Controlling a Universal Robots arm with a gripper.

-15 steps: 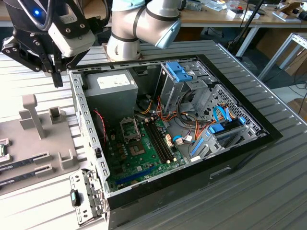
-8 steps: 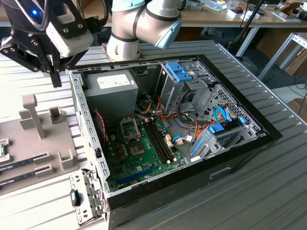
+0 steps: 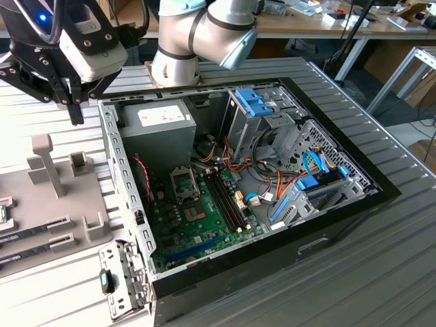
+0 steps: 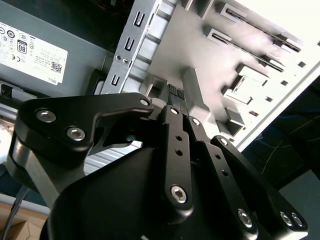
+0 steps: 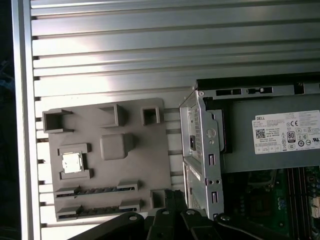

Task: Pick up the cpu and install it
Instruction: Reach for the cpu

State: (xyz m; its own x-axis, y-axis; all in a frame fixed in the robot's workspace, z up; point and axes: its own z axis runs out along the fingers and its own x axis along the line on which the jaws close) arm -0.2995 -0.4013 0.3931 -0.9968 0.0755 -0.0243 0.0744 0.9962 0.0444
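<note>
The cpu [image 5: 71,162], a small silvery square, lies in a holder on the grey fixture plate [image 5: 150,165] beside the open computer case [image 3: 381,194]. My gripper [image 3: 75,114] hangs above the table at the exterior view's upper left, over the far end of the plate [image 3: 41,211] and near the case's corner. Its black fingers [image 4: 175,107] are pressed together with nothing between them, and it is well apart from the cpu. In the first wrist view the gripper [image 5: 172,200] pokes in at the edge. Inside the case lies the green motherboard [image 3: 204,221] with its socket [image 3: 185,184].
Two memory sticks [image 5: 95,190] rest in slots on the fixture plate, and a tall grey post [image 3: 42,160] stands on it. The case holds a power supply [image 3: 153,126], a blue-clipped drive cage [image 3: 255,102] and cables. The arm's base [image 3: 177,65] stands behind the case.
</note>
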